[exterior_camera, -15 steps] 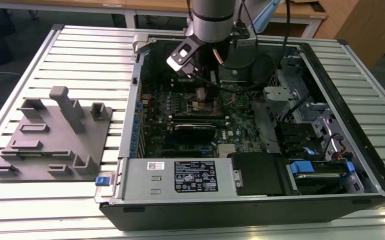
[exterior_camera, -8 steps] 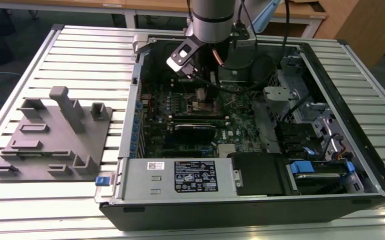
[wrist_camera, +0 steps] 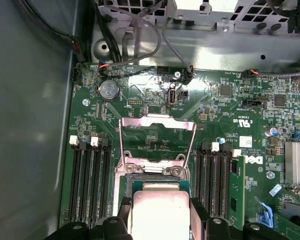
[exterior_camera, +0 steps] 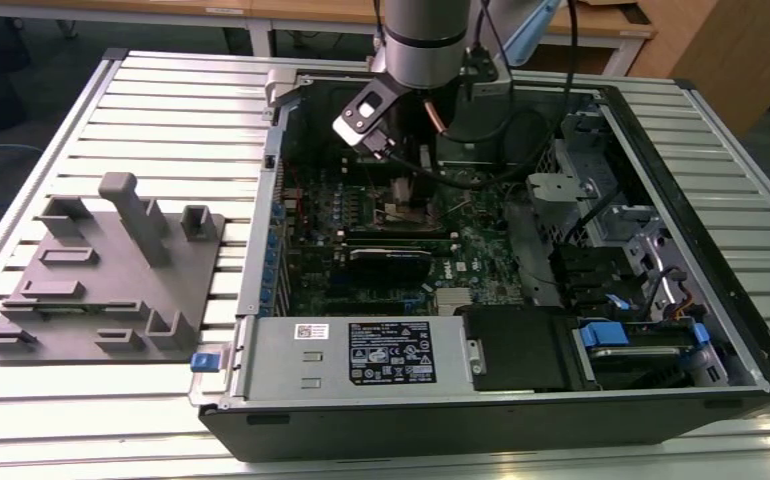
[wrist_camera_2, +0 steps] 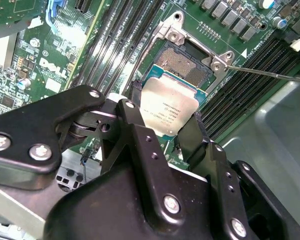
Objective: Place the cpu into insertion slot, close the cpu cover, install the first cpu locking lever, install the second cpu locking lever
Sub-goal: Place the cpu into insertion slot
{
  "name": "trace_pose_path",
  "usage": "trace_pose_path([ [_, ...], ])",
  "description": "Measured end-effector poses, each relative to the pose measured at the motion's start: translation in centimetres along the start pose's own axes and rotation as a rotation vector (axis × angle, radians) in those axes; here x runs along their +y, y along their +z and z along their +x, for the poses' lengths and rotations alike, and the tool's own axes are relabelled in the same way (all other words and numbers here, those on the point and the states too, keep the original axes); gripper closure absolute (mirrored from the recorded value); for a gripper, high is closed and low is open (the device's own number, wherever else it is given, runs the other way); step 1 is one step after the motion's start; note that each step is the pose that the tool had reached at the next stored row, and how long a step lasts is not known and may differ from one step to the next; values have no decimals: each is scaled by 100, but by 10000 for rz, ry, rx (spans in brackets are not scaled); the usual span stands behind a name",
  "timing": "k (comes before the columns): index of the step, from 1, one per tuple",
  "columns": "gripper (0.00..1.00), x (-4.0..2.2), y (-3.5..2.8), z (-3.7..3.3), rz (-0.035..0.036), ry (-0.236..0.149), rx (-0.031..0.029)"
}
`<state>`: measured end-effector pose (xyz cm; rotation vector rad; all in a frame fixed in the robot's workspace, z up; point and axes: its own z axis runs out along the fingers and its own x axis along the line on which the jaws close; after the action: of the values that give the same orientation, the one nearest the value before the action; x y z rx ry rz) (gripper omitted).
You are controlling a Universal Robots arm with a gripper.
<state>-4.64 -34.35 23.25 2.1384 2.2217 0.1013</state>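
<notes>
In the exterior view, one black open-sided computer case (exterior_camera: 705, 395) lies on the slatted metal worktop (exterior_camera: 158, 90). The single grey robot arm (exterior_camera: 425, 40) comes down into it at the upper middle of the frame. One grey moulded fixture plate (exterior_camera: 98, 270) sits on the exterior view's left. One grey box with a black-and-white label (exterior_camera: 358, 355) fills the case's lower middle.

The wrist views give what that view cannot. In the second wrist view the black claw (wrist_camera_2: 165, 106) is closed part-way, pinching the small flat square cpu with its dull silvery metal top (wrist_camera_2: 171, 109) by two opposite edges, one finger (wrist_camera_2: 134, 95) on each side. The cpu hangs over the near part of the square dark insertion slot with a silver rim (wrist_camera_2: 185, 62), whose far part and gold contact field lie bare. Whether the chip touches the slot I cannot tell. One thin silver rod (wrist_camera_2: 270, 74) runs off from a slot corner.

The first wrist view alone shows the thin silver cpu cover frame (wrist_camera: 157, 121) swung open beyond the slot, and one round coin battery (wrist_camera: 110, 90) further off. Two banks of long black card slots (wrist_camera: 90, 185) flank the slot on the green circuit board (wrist_camera: 230, 100).
</notes>
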Motion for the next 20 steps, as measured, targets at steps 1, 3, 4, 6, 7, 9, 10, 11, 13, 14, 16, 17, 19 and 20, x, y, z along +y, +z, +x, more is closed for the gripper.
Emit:
trace_pose_path([
  [1,46,-2,8,0,2,1,-8],
  [3,46,-6,31,-1,2,-2,-19],
  [4,46,-7,40,-1,2,-3,-26],
  [6,46,-9,51,-1,4,-4,-47],
  [7,46,-11,56,0,4,-5,-56],
  [9,46,-15,71,0,5,-3,-65],
  [10,46,-16,81,1,4,7,-66],
  [11,46,-17,92,1,4,35,-69],
  [13,46,-20,107,2,4,126,-76],
  [14,46,-20,108,3,5,148,-80],
  [16,46,-22,113,5,4,159,-80],
  [17,46,-24,117,9,4,168,-80],
  [19,46,-26,124,16,3,248,-85],
  [20,46,-26,127,18,3,322,-92],
])
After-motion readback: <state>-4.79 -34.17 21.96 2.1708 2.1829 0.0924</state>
